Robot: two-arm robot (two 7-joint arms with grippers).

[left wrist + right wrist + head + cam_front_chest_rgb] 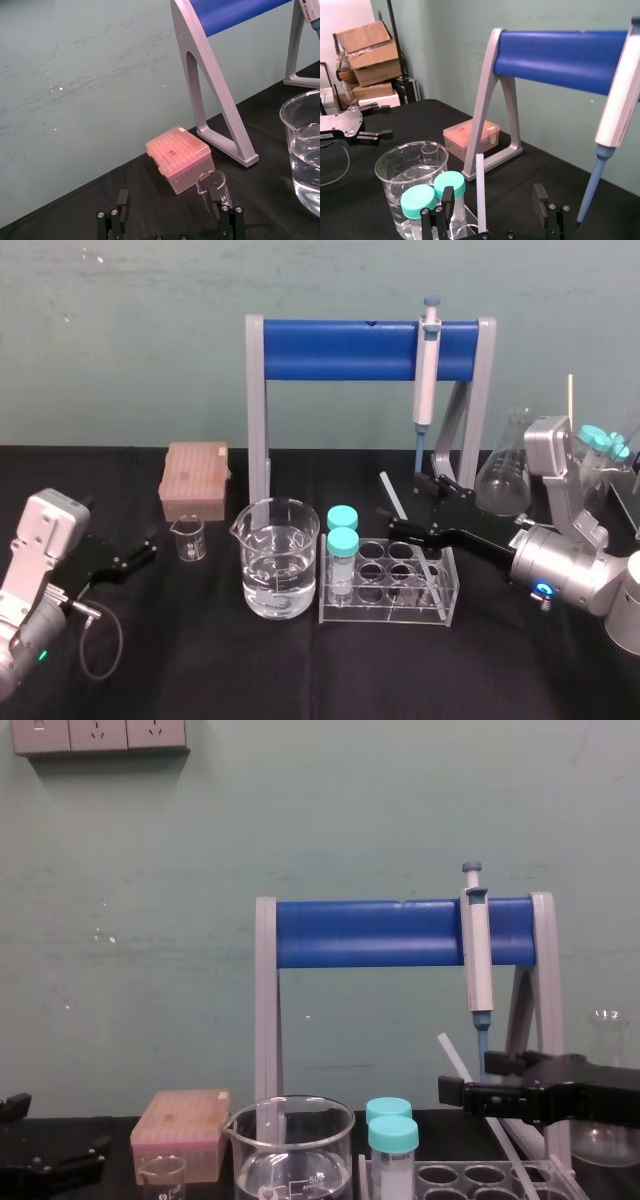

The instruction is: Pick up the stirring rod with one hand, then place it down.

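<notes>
Step in hand: I judge this the approach to the grasp; the stirring rod (393,497) is not yet gripped or lifted.
Stirring rod: it leans in the clear rack (386,612), at 3 o'clock from the big beaker (280,560) in the head view, with its free end tilted toward 11 o'clock.
Right gripper (408,502): it sits over the rack with its fingers (448,200) spread wide on either side of the rod, holding nothing.
Left gripper (140,552): it is parked at 9 o'clock on the table (200,670), fingers apart and empty, with a small beaker (212,182) just ahead of it.
Next move: I would close the fingers on the rod, then draw it up along its own slant. It must stay clear of the two capped tubes (343,535) and of the pipette (428,370) hanging at 12 o'clock.
Right wrist view: it shows the gap on each side of the rod, with the rod nearer one finger. The head view leaves this unclear.
Chest view: it shows the rod's slant from the side, running down past the fingers into the rack.
</notes>
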